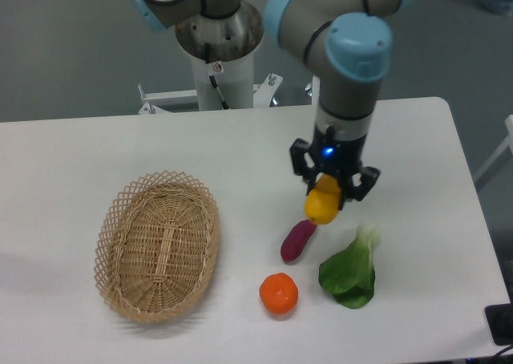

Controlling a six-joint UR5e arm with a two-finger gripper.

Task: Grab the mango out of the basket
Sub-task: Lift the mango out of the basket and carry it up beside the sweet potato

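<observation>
The basket (pixel 159 256) sits on the white table (pixel 417 139) and serves as the landmark: oval, woven, nothing inside it. Just to the right of it and toward the front edge lies a round tangerine (pixel 278 293). Farther right of the basket lies a purple sweet potato (pixel 297 240). Above and right of that, well apart from the basket, the gripper (pixel 330 194) points down with its fingers clamped on the mango (pixel 322 206), which hangs above the table. Farthest right from the basket lies a green bok choy (pixel 351 269)
</observation>
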